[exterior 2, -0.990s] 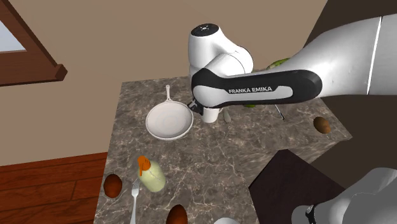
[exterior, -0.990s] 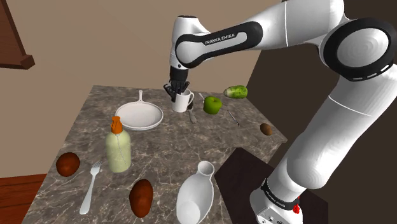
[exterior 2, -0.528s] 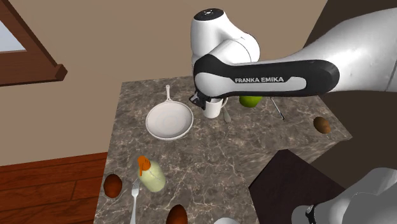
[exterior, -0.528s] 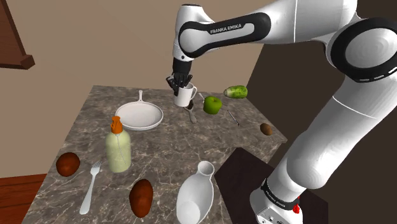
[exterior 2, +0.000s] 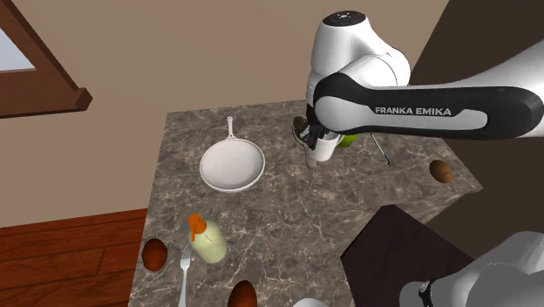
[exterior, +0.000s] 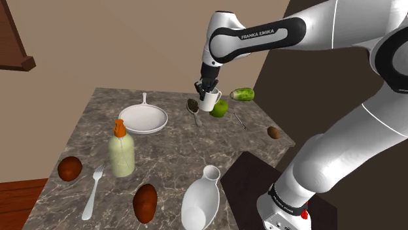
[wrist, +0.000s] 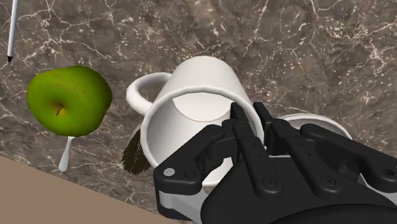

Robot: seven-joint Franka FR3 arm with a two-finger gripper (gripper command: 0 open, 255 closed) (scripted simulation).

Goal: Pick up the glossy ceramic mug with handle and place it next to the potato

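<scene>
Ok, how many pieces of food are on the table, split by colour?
Green: 2, the apple and the long vegetable.
Brown: 3, the round lump, the big lump and the small lump.
Total: 5.

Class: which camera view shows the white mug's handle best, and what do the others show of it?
Wrist view: the glossy white mug is close up, its loop handle plainly facing the green apple. In the shoulder view and second exterior view the mug is small, hanging from the black gripper, handle indistinct.
</scene>
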